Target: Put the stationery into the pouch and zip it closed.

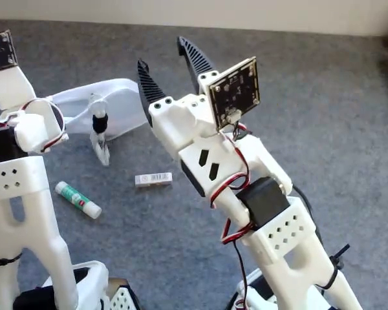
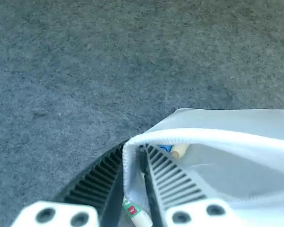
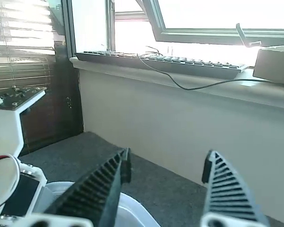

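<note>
Ok, counts first: one pouch point(image 1: 116, 97), three loose items on the carpet point(image 1: 310, 129), two arms.

- Pouch: white and held up at the rim. Its mouth gapes in the left wrist view point(image 2: 236, 142).
- Inside the pouch, two things show just past the rim: a blue bit point(image 2: 164, 148) and a tan tip point(image 2: 179, 150). Can't tell what either one is.
- A labelled stick end point(image 2: 132, 213), white with green and red print, sits below the pinched rim. Can't tell whether it's in the pouch or on the carpet.
- Glue stick point(image 1: 77, 199): out of the pouch, on the carpet, well apart from the pouch on the arms' side.
- Eraser point(image 1: 153, 179): also out of the pouch and on that same side, about as far from it as the glue stick.
- White-and-black piece point(image 1: 100, 132): a slim item that overlaps the pouch's near edge in the high view. One end is over the fabric and the other is on the carpet. Can't tell what it is.
- Left gripper point(image 2: 132, 151): fingers pinched narrow on the pouch rim, with one finger inside the mouth, the other outside, and fabric between them.
- Right gripper point(image 1: 161, 53): up in the air beside the pouch and touching nothing. Its fingers are spread wide and hold nothing, and the gap also shows in its own wrist view point(image 3: 169, 153).
</note>
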